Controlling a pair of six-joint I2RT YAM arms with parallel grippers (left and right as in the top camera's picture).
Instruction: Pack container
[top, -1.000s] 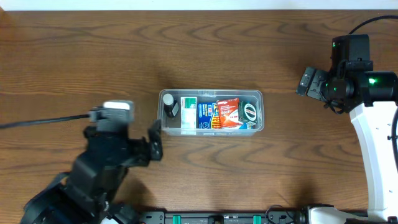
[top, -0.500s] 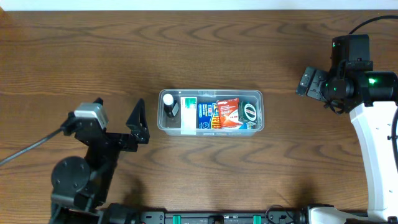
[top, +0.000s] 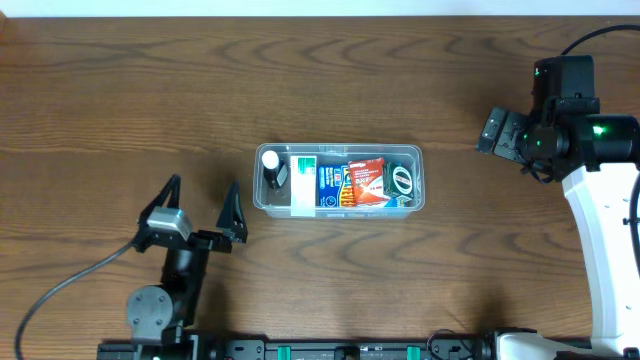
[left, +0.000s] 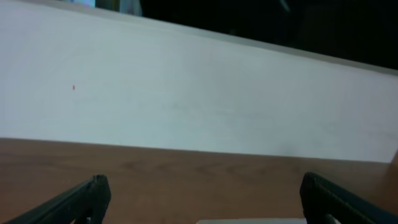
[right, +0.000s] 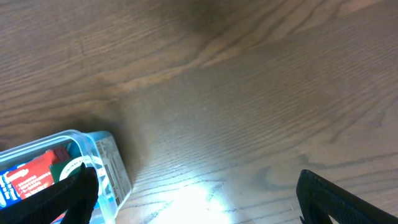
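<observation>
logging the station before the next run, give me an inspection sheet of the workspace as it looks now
surface: brown wood-grain table; glare spot in the right wrist view
job's things: clear container mid-table, no lid seen, holding a white-capped bottle, a white and green box, a blue packet, a red packet and a dark round item
clutter: nothing seen
grippers: left gripper open, empty, left of the container and nearer the robot; right gripper open, empty, off to the container's right
cables: black cable from the left arm; second cable at the right arm
surroundings: white wall beyond the far edge; black rail along the near edge
</observation>
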